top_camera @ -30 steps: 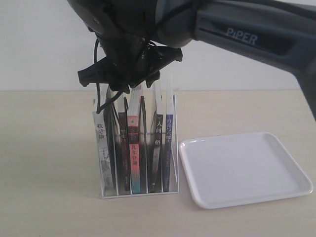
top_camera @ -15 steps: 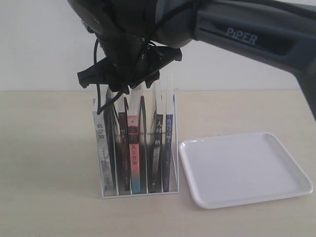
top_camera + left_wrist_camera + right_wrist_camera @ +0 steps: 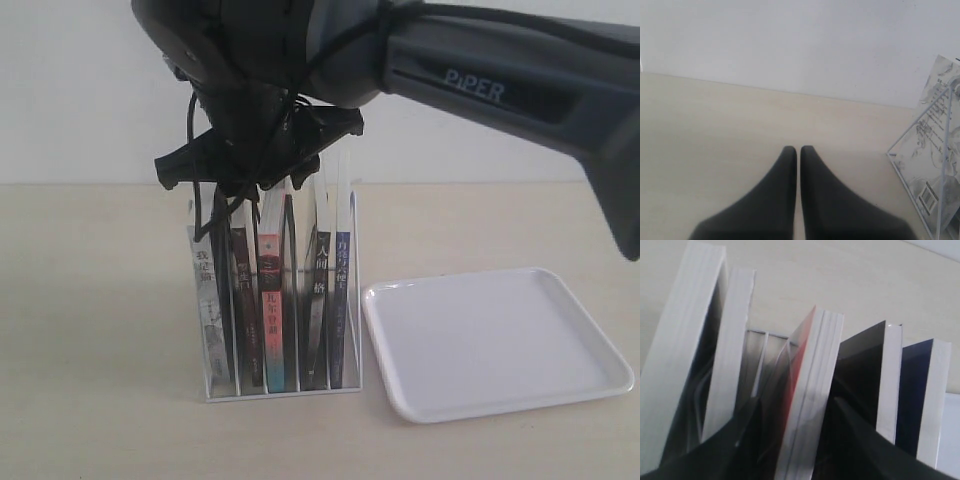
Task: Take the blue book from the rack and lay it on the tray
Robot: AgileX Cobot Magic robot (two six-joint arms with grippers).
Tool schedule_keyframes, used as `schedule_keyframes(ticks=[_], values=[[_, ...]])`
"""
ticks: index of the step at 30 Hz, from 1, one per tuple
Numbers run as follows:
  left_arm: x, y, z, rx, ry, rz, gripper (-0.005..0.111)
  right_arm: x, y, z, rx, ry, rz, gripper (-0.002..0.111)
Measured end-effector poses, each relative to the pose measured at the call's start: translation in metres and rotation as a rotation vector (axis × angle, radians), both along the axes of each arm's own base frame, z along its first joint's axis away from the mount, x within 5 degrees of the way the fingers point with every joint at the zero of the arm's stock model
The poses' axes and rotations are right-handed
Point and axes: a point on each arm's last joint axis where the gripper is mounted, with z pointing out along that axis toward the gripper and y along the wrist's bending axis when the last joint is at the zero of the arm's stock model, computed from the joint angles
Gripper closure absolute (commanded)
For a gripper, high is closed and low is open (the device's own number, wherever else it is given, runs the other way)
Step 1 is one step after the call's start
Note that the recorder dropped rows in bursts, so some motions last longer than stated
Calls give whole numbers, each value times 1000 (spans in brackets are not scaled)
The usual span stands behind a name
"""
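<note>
Exterior view, standing in front: the rack (image 3: 280, 392) sits on the table (image 3: 100, 320) at lower centre-left, its slots filled with upright books. The blue book (image 3: 342, 300) is in the middle of the rack, red on its upper part; the tray (image 3: 500, 345) lies flat just beside the rack at lower right. A dark arm comes in from the upper right, and the right gripper (image 3: 265, 190) hangs over the middle of the rack, dipped among the book tops. Its wrist view shows the jaws open, one on each side of the blue book, its red upper part in view. The left gripper (image 3: 798, 148) has its jaws pressed together, holding nothing, over the table near the rack's end.
</note>
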Motion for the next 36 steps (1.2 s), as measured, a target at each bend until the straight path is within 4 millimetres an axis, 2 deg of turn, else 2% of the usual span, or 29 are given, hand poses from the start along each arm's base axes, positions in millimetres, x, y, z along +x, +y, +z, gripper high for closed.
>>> schedule_keyframes(ticks=[10, 12, 13, 16, 21, 25, 30, 36], values=[[0, 0, 0, 0, 0, 0, 102, 3, 3, -12, -26, 13, -4, 67], [0, 0, 0, 0, 0, 0, 102, 4, 3, -14, -32, 12, -4, 73], [0, 0, 0, 0, 0, 0, 102, 4, 3, -14, -32, 12, -4, 86], [0, 0, 0, 0, 0, 0, 102, 4, 3, -14, -29, 11, -8, 109], [0, 0, 0, 0, 0, 0, 102, 3, 3, -13, -23, 11, -10, 108], [0, 0, 0, 0, 0, 0, 102, 0, -1, 0, 12, -3, -32, 108], [0, 0, 0, 0, 0, 0, 102, -14, -21, 53, 106, -79, -45, 108], [0, 0, 0, 0, 0, 0, 102, -19, -28, 69, 131, -105, -48, 108]])
